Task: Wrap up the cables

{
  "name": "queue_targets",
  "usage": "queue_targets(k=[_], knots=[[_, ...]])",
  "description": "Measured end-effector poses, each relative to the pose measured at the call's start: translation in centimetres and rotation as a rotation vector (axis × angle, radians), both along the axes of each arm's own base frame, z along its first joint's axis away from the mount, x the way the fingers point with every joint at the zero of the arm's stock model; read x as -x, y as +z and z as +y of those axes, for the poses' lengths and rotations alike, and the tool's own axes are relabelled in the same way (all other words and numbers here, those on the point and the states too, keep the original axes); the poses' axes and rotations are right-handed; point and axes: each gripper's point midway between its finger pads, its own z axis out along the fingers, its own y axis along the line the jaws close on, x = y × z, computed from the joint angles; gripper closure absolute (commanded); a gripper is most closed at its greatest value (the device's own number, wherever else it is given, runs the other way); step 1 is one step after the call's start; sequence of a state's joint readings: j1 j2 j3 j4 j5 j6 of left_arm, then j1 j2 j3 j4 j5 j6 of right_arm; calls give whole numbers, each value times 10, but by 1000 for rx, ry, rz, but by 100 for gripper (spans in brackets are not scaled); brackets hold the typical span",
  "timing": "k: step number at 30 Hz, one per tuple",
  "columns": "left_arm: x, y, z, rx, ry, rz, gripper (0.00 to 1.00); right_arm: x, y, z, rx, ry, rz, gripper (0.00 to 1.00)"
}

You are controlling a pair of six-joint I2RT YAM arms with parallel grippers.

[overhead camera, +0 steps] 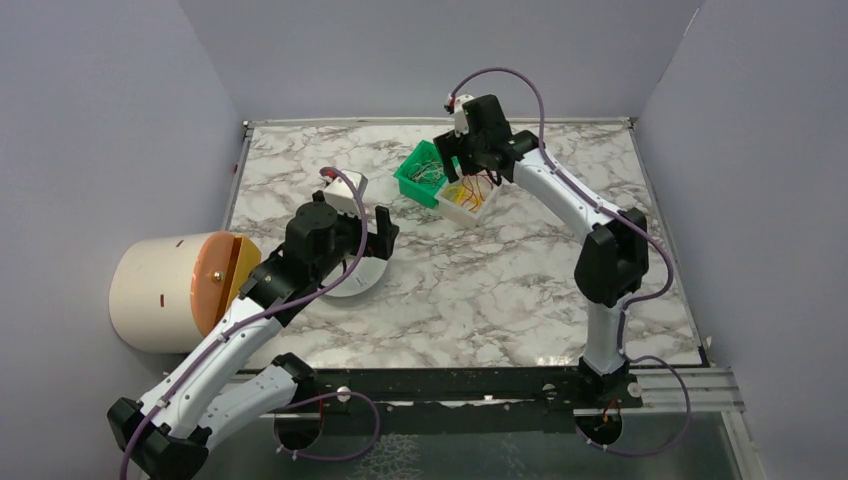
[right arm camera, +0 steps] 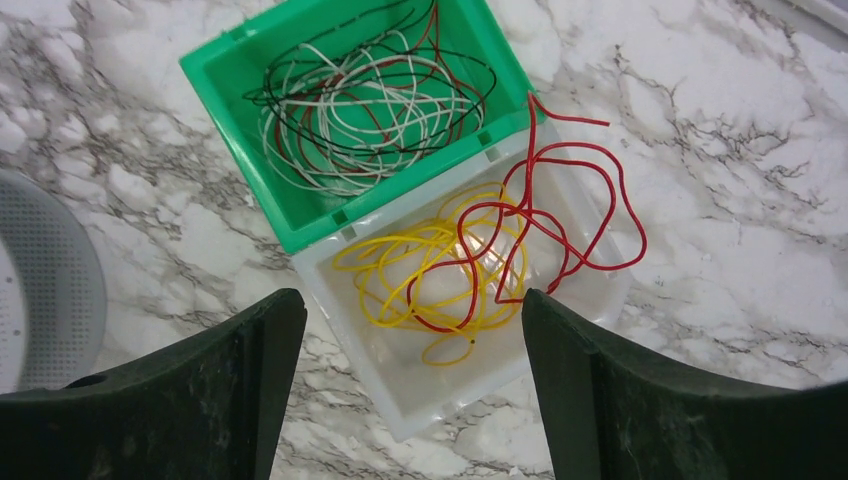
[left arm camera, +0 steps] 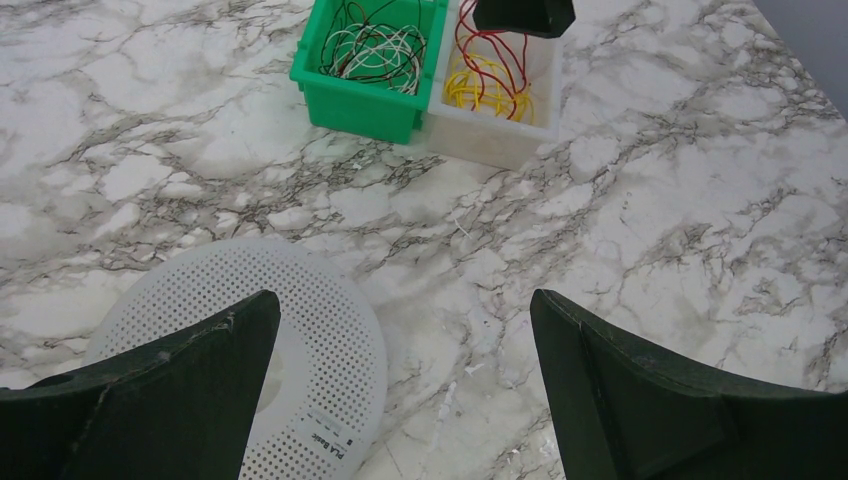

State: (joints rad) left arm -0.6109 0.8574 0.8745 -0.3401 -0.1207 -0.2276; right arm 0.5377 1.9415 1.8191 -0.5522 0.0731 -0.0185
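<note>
From above, a marble-patterned table [overhead camera: 480, 290] sits boxed in by plain pale lilac walls [overhead camera: 100, 120]. At its left edge a cream cylinder [overhead camera: 150, 290] lies on its side, an orange disc [overhead camera: 215, 280] on the end facing the table. The left gripper [overhead camera: 385, 232] is over a white perforated disc [overhead camera: 358, 280] lying flat on the marble. The right gripper [overhead camera: 462, 165] hangs over a green bin [overhead camera: 412, 187] and a white bin [overhead camera: 462, 215], which stand touching near the far side.

The left wrist view shows the left gripper [left arm camera: 405, 310] with its fingers spread wide and nothing between them but bare marble and the edge of the perforated disc [left arm camera: 300, 300]. Both bins are well beyond it.

In the right wrist view the right gripper [right arm camera: 410, 305] is likewise spread wide and empty, above the white bin [right arm camera: 450, 400]. The red wire [right arm camera: 527, 150] lies tangled there on top of yellow wires [right arm camera: 400, 275], and one loop spills over the bin's rim onto the table [right arm camera: 750, 200]. The green bin [right arm camera: 300, 230] holds white, black and red strands
</note>
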Motion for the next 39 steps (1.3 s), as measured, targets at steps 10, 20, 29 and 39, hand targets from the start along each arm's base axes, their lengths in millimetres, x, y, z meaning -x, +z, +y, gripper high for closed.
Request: queue_targets(k=[10,20,29,39], knots=[[0,0,0,0,0,-1,1,-4,-53,-4,188,102,126,20],[1,1,0,2,-1,-3,1,8,-80,-26,279,55,191,28],[1,2,0,4,-2,-6,1,32,-92,-17,202,126,274,32],[1,2,0,5,-3,-6,1,47,-72,6,64,208,298,39]])
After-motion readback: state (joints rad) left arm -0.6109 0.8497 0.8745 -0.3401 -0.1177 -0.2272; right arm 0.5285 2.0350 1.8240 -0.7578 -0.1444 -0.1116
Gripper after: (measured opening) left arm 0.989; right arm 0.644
